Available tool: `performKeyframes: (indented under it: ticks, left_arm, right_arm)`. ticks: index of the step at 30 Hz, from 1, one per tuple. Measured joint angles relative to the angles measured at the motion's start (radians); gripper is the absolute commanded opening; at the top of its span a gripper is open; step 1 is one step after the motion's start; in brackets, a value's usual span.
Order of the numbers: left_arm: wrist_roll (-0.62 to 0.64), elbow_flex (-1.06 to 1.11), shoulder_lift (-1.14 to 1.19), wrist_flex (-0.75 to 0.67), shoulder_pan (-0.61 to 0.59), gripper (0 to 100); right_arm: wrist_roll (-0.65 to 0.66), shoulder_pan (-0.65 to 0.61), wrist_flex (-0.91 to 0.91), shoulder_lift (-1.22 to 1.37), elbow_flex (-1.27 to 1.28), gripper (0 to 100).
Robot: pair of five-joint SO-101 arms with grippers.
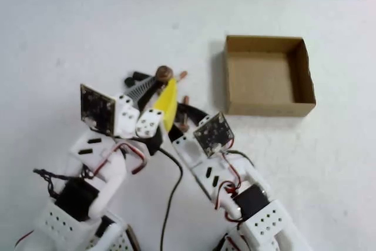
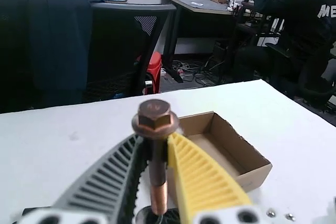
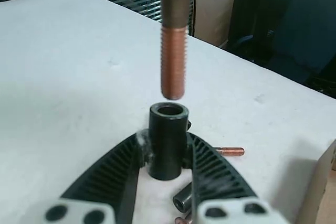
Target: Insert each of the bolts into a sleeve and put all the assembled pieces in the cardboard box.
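The left gripper (image 2: 153,141) is clamped on a copper bolt (image 2: 155,124), held upright with its head on top. The right gripper (image 3: 165,142) is closed around a black sleeve (image 3: 168,132), also upright, bore facing up. The cardboard box (image 1: 270,109) sits on the table (image 1: 70,27) off to the right arm's side. The bolt's threaded tip hangs directly above the sleeve's mouth, not touching it, with both long axes vertical and nearly in line (perhaps a shade off-centre). Insertion looks to need a straight descent. A spare bolt (image 3: 229,151) and spare sleeve (image 3: 182,200) lie near the right gripper.
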Motion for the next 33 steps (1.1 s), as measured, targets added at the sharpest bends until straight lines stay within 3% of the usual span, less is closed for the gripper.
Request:
performKeyframes:
  ticks: [9,33]
  left_arm:
    - [0.002,0.021,0.0,-0.014,-0.049,2]
    - [0.005,0.055,0.0,0.028,-0.028,2]
  right_arm:
    - [0.0,0.0,0.0,0.0,0.0,1.6]
    - [0.0,-0.006,0.0,0.0,0.0,1.6]
